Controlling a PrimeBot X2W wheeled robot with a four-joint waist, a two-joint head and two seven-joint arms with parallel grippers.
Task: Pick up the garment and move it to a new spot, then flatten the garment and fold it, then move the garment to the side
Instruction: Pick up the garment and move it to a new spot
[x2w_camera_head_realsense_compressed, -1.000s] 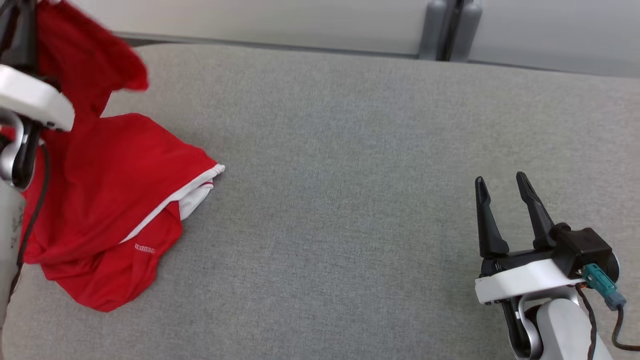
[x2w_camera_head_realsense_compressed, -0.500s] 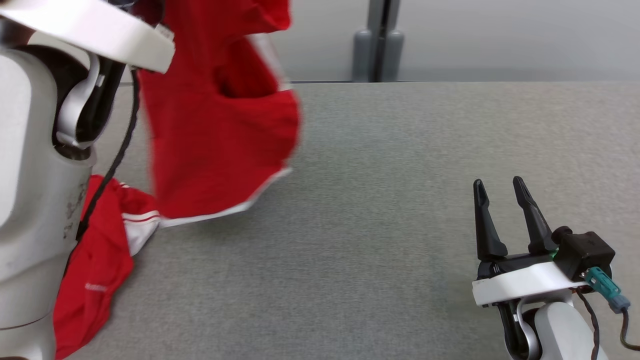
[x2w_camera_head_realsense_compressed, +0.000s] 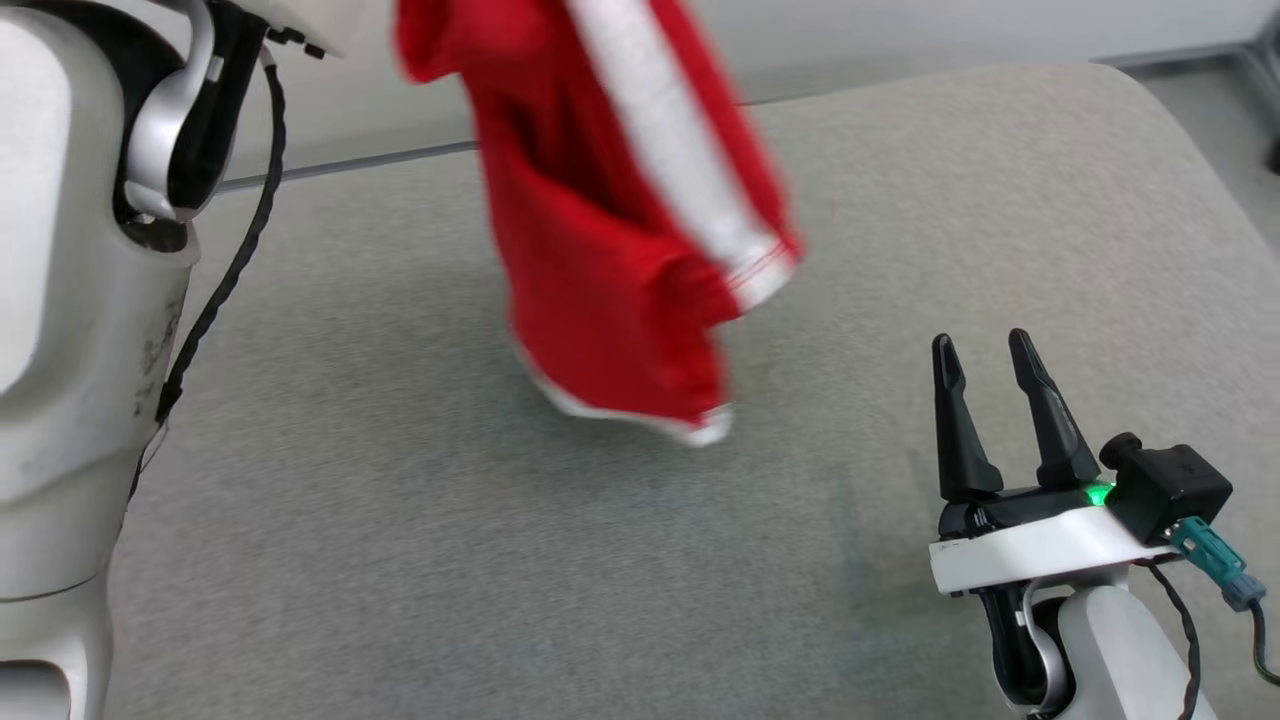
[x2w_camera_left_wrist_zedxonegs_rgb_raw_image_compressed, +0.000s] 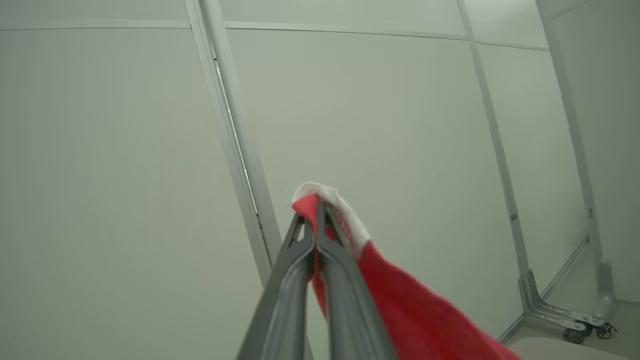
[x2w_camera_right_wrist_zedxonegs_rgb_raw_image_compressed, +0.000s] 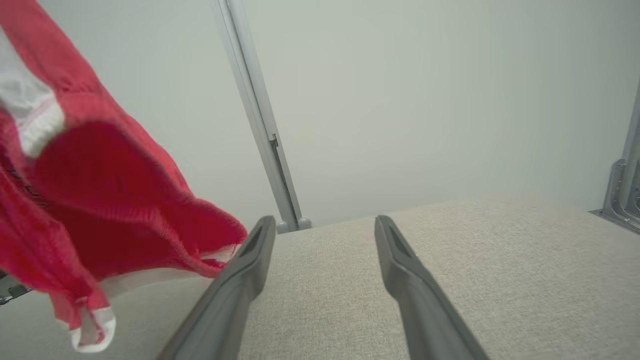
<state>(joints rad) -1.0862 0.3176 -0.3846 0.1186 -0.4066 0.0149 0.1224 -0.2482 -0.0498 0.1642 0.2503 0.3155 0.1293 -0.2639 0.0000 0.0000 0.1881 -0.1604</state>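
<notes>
Garment (x2w_camera_head_realsense_compressed: 620, 280) (red, white trim) is seen hanging over the grey counter (x2w_camera_head_realsense_compressed: 400, 560), blurred. Its lowest hem sits close to the surface; contact can't be determined.

Left end effector (x2w_camera_left_wrist_zedxonegs_rgb_raw_image_compressed: 316, 212) is held high and clenched on a white-edged corner, w/ only a small pinch of fabric gripped. Right end effector (x2w_camera_head_realsense_compressed: 985, 370) is released and empty, fingers spread, low at the counter's right and apart from the cloth.

Risks judged:
- The thin pinch could be pulled out by a fast swing.
- The cloth could be dropped bunched, making flattening harder.
- The loose hem could be snagged on the R fingers if carried further right.
</notes>
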